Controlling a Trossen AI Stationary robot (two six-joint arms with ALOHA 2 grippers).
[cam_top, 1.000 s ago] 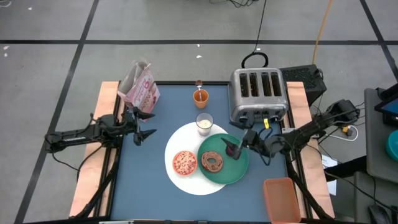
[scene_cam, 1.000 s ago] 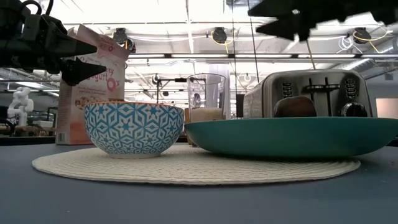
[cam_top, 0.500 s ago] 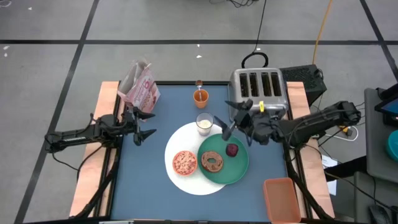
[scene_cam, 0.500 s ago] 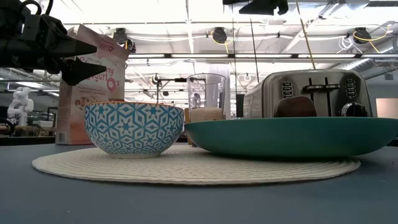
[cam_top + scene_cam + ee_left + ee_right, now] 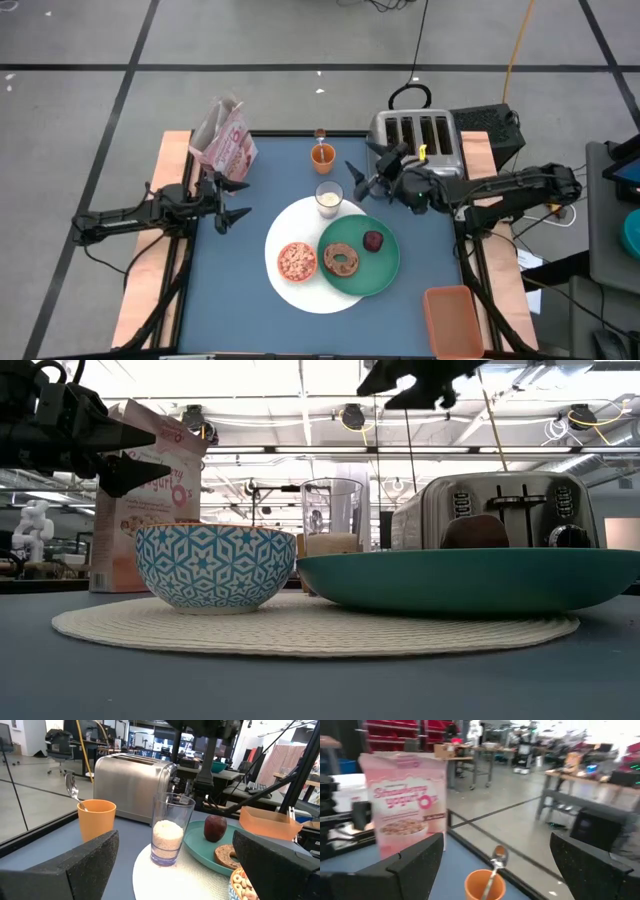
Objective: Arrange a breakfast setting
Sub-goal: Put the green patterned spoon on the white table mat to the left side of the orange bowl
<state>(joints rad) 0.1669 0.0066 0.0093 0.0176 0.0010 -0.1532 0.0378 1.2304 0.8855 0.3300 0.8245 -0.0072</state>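
Observation:
A large white round plate (image 5: 292,232) lies mid-table. On it rest a green plate (image 5: 372,272) and a small bowl (image 5: 296,261) of cereal. A brown bagel (image 5: 342,260) and a dark red fruit (image 5: 373,241) lie on the green plate. The milk glass (image 5: 328,198) stands at the white plate's far edge. Beyond it stands the orange cup (image 5: 322,155), with a spoon (image 5: 497,855) upright in it. My right gripper (image 5: 358,180) hangs open in the air beside the glass, in front of the toaster, holding nothing. My left gripper (image 5: 228,202) waits open at the table's left.
A silver four-slot toaster (image 5: 415,150) stands at the far right, close behind my right gripper. A pink cereal box (image 5: 225,140) stands at the far left corner. An orange tray (image 5: 453,318) sits on the table's near right corner. Bare blue table shows along the near left.
My right gripper, open throughout, has drawn away from the dark red fruit on the green plate. It has risen, gone toward the table's far edge and swung toward the left. It now hangs beside the glass. The fruit stays on the plate.

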